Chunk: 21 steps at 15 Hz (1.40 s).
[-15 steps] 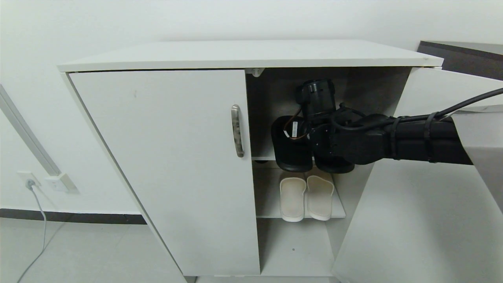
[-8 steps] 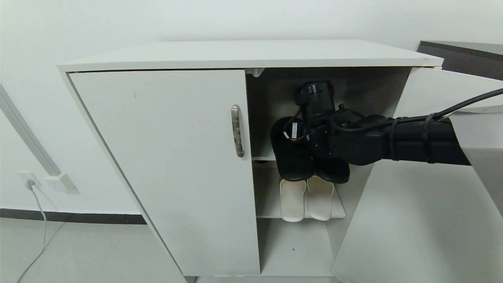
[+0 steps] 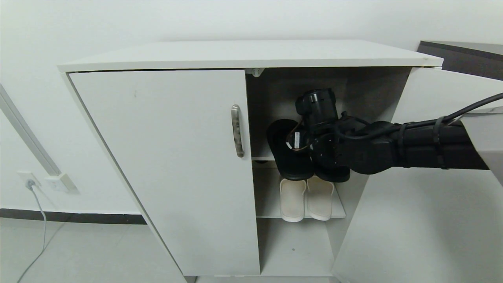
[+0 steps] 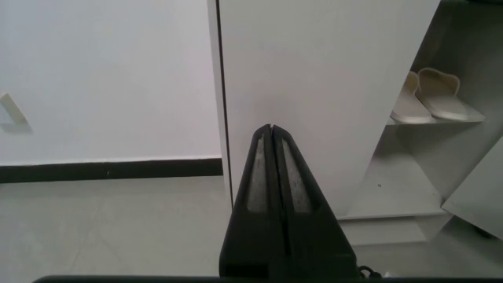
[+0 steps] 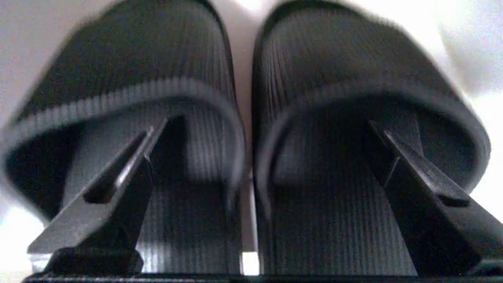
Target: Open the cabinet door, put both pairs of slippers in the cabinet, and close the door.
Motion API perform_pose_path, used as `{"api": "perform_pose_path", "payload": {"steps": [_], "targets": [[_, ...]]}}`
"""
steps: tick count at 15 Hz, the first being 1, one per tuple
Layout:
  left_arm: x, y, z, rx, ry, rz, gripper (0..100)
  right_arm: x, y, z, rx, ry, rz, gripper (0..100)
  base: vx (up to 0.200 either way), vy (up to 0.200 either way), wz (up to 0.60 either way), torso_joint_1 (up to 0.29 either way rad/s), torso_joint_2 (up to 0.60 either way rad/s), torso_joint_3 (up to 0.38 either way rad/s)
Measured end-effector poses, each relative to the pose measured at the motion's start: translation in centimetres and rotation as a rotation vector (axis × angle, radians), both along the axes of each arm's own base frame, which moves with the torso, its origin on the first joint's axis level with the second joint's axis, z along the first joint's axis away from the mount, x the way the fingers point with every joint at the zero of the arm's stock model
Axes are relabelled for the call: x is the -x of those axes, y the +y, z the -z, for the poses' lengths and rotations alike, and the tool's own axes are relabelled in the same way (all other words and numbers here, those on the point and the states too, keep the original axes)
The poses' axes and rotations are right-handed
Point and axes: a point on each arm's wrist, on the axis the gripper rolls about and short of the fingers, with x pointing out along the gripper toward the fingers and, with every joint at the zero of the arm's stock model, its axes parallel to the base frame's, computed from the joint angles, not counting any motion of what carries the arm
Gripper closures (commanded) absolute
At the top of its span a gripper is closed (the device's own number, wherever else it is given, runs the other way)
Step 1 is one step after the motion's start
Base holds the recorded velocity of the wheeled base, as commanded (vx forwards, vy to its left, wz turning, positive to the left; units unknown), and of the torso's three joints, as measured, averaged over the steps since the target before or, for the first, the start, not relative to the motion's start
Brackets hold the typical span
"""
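Note:
The white cabinet (image 3: 243,53) has its right door (image 3: 412,220) swung open and its left door (image 3: 165,165) closed. A black pair of slippers (image 3: 289,157) lies tilted at the upper shelf, heels hanging over the shelf edge. My right arm (image 3: 361,151) reaches in to them. My right gripper (image 5: 269,130) is open, one finger inside each black slipper (image 5: 157,94) under its strap. A white pair of slippers (image 3: 306,196) rests side by side on the middle shelf (image 3: 338,214), also seen in the left wrist view (image 4: 431,93). My left gripper (image 4: 271,134) is shut and empty, low in front of the closed door.
A metal handle (image 3: 236,130) sits on the closed left door. The bottom shelf (image 3: 292,251) is bare. A wall socket with a cable (image 3: 29,184) is at the left, above open floor (image 3: 78,251). A dark surface (image 3: 463,55) stands behind the open door.
The black slippers have tipped and slid down, so their heels now overhang the upper shelf. My right arm has dropped a little with them.

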Motion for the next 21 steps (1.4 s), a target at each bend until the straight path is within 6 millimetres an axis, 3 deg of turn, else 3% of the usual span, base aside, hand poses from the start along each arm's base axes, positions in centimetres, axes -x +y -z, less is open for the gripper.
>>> {"api": "perform_pose_path", "payload": {"steps": [4,8,14,15,21], "targets": [[0.0,0.0,0.0,0.0,0.0,0.0,100,2.5,-1.0,-0.7,-0.001,-0.002,-0.02,0,0.0,0.0,0.0,0.0,0.0,0.0],[0.0,0.0,0.0,-0.001,0.0,0.0,100,6.9,-2.4,-1.3,-0.019,-0.012,-0.086,0,0.0,0.0,0.0,0.0,0.0,0.0],[0.0,0.0,0.0,-0.001,0.0,0.0,100,12.8,-4.2,0.5,-0.051,-0.023,-0.207,0,0.0,0.0,0.0,0.0,0.0,0.0],[0.0,0.0,0.0,-0.001,0.0,0.0,100,13.5,-4.3,0.7,-0.067,-0.028,-0.244,100,0.0,0.0,0.0,0.0,0.0,0.0],[0.0,0.0,0.0,0.0,0.0,0.0,100,15.3,-4.5,1.4,-0.059,-0.013,-0.3,100,0.0,0.0,0.0,0.0,0.0,0.0]]}}
